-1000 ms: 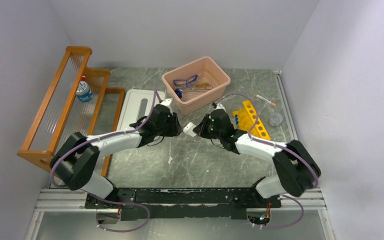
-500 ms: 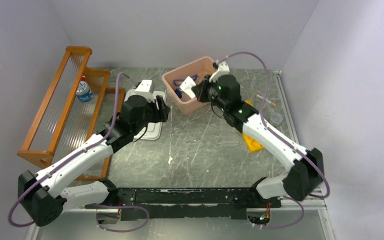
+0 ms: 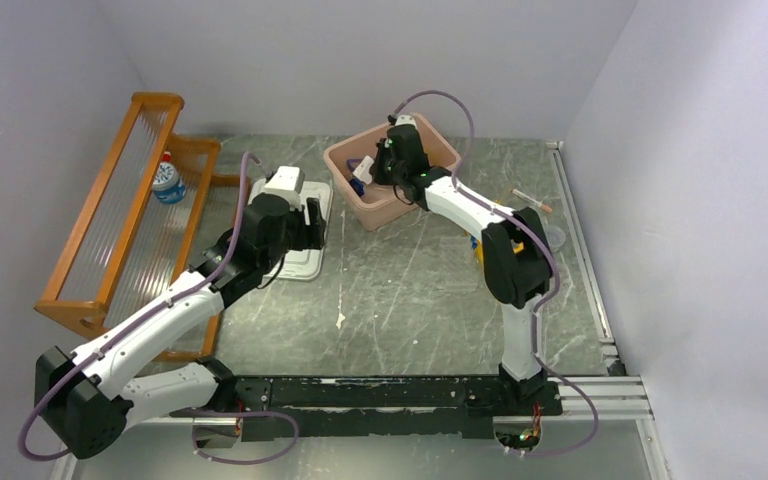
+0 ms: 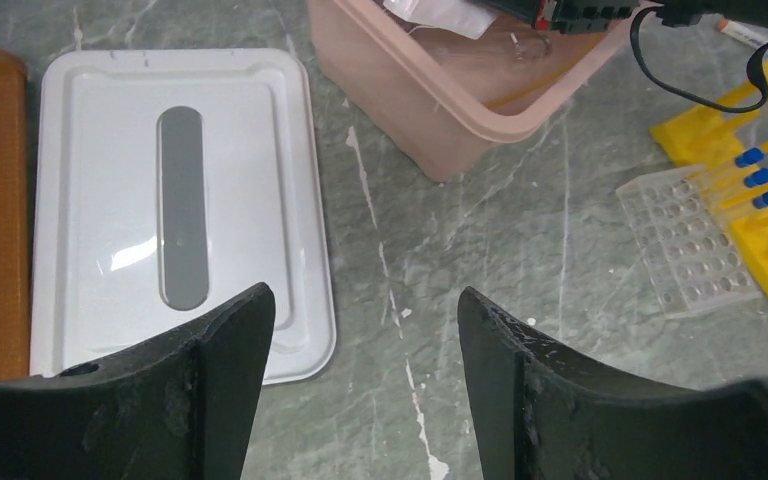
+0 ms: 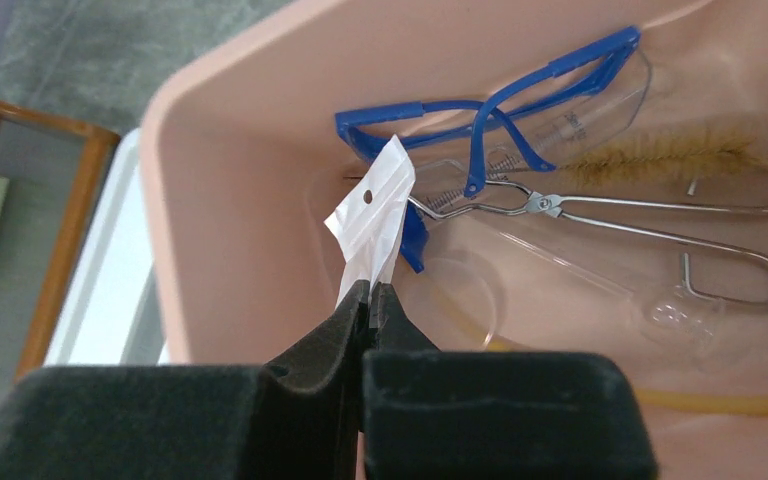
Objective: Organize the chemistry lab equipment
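RISK: packet (image 5: 375,205) is pinched only by one thin edge in the right end effector (image 5: 368,290); slipping, or snagging on the glasses (image 5: 520,100), is judged possible | POSE: right arm is stretched over the bin (image 5: 220,230), with the packet held above its contents | left end effector (image 4: 365,300) is spread and empty, hovering over the bench (image 4: 520,230) beside the tray (image 4: 90,180)

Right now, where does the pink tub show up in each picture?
Top external: pink tub at upper centre.
Left wrist: tub at the top edge, cut off.
Right wrist: tub fills most of the picture, behind the white packet.
Shared landmark: white tray beside the tub.
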